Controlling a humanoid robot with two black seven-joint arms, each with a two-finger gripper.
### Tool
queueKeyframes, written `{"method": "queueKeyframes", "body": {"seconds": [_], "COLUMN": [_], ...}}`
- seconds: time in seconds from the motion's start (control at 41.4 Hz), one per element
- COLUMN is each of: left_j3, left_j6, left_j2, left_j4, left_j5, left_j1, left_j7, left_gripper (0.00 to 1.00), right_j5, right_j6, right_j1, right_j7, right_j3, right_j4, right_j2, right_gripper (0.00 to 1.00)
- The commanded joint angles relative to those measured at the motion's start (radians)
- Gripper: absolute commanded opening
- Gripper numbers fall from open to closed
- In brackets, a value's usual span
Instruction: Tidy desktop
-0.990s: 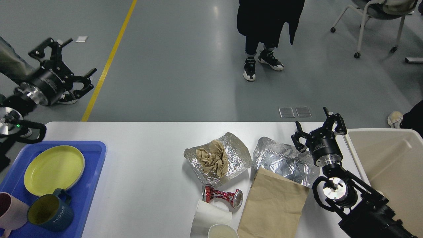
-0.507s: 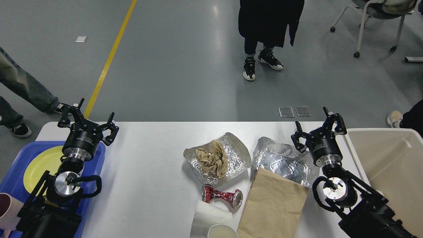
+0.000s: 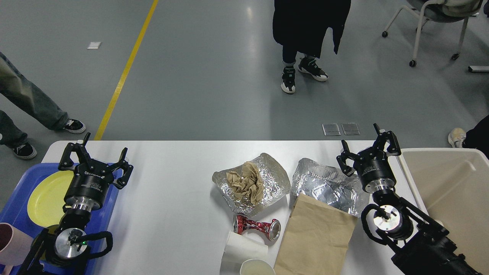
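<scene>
The white desktop (image 3: pixel 175 198) fills the lower part of the head view. On it lie a foil sheet holding crumpled brown paper (image 3: pixel 250 183), a second foil sheet (image 3: pixel 324 185), a brown paper bag (image 3: pixel 317 236), a crushed red can (image 3: pixel 256 226), a tipped white paper cup (image 3: pixel 242 250) and an upright cup (image 3: pixel 256 268). My left gripper (image 3: pixel 94 152) is open and empty above the tray's right edge. My right gripper (image 3: pixel 367 146) is open and empty beside the second foil sheet.
A blue tray (image 3: pixel 109 196) at the left holds a yellow plate (image 3: pixel 44 193) and a pink mug (image 3: pixel 13 248). A beige bin (image 3: pixel 454 198) stands at the right. People's legs (image 3: pixel 301 42) and a wheeled chair (image 3: pixel 435 23) are on the floor beyond the table.
My left arm has swung down from high at the far left to over the blue tray, then eased back slightly, now hiding the blue mug. The right arm has not moved.
</scene>
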Motion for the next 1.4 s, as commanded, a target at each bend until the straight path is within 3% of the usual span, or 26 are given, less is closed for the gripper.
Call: {"method": "queueKeyframes", "body": {"seconds": [0.0,0.58,1.063,1.135,1.208,1.256,1.28,1.328,1.377], "left_j3": [0.001,0.02,0.013,0.023,0.024,0.027,0.027,0.032,0.042], "left_j6": [-0.009,-0.017,-0.023,-0.045,-0.071,-0.072,-0.071,-0.074,-0.08], "left_j2": [0.0,-0.035,-0.072,-0.077,-0.078,-0.089,-0.092,-0.091,-0.087], "left_j4": [-0.001,0.01,0.124,0.113,0.111,0.111,0.113,0.113,0.113], "left_j5": [-0.002,0.003,0.0,0.0,0.003,0.009,0.009,0.01,0.01], "left_j1": [0.0,-0.04,-0.081,-0.068,-0.068,-0.066,-0.062,-0.058,-0.055], "left_j7": [-0.029,-0.037,-0.042,-0.023,-0.046,-0.103,-0.155,-0.196,-0.19], "left_gripper": [0.96,0.96,0.96,0.97,0.97,0.97,0.97,0.97,0.97], "right_j5": [0.0,0.0,0.0,0.0,0.0,0.0,0.0,0.0,0.0], "right_j6": [0.0,0.0,0.0,0.0,0.0,0.0,0.0,0.0,0.0], "right_j1": [0.0,0.0,0.0,0.0,0.0,0.0,0.0,0.0,0.0], "right_j7": [0.0,0.0,0.0,0.0,0.0,0.0,0.0,0.0,0.0], "right_j3": [0.0,0.0,0.0,0.0,0.0,0.0,0.0,0.0,0.0], "right_j4": [0.0,0.0,0.0,0.0,-0.002,0.0,0.0,0.0,0.0], "right_j2": [0.0,0.0,0.0,0.0,0.0,0.0,0.0,0.0,0.0], "right_gripper": [1.0,1.0,1.0,1.0,1.0,1.0,1.0,1.0,1.0]}}
